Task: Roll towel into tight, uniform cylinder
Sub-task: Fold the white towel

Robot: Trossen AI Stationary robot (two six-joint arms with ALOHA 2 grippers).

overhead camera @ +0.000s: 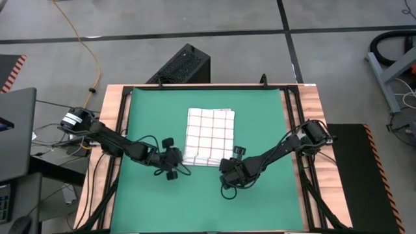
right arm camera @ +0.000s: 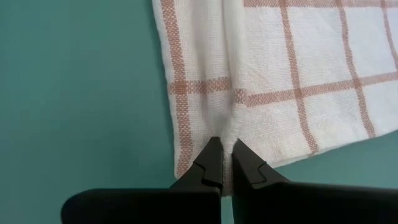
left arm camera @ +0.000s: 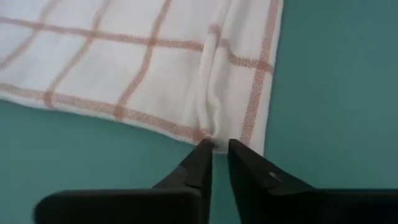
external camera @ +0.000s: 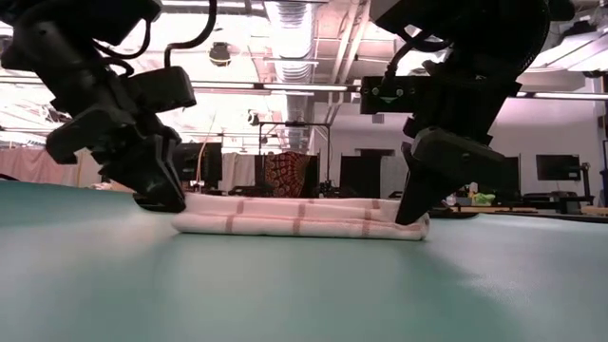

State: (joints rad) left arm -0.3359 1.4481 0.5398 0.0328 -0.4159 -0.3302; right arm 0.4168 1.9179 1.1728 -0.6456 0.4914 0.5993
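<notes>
Looking down from above, you see a green mat (overhead camera: 143,117) covering a wooden table (overhead camera: 312,97), with the towel (overhead camera: 210,135) lying flat near the middle of the mat. It is white with thin red checks and is not rolled; from table height it shows as a low folded stack of layers.

Both arms reach in from the left and right sides, one at each near corner of the towel. Your left gripper (overhead camera: 174,164) sits at the near left corner. In its wrist view the two dark fingers (left arm camera: 193,168) stand a narrow gap apart, their tips touching the near edge of the cloth where a small pleat is bunched between them. You cannot tell whether they grip the pleat or only rest against it.

Your right gripper (overhead camera: 233,160) is at the near right corner. Its fingers (right arm camera: 208,163) are pressed together on the towel, pinching a ridge of fabric at the near hem, and the cloth puckers up from that pinch.

From the low view, both grippers come down to the mat, one at each end of the towel, with the tips at cloth level. The towel's near edge lies on the mat between them. Beyond the far edge of the table a black box (overhead camera: 182,65) stands on the grey floor, and a yellow cable (overhead camera: 91,52) trails across the floor on the left.
</notes>
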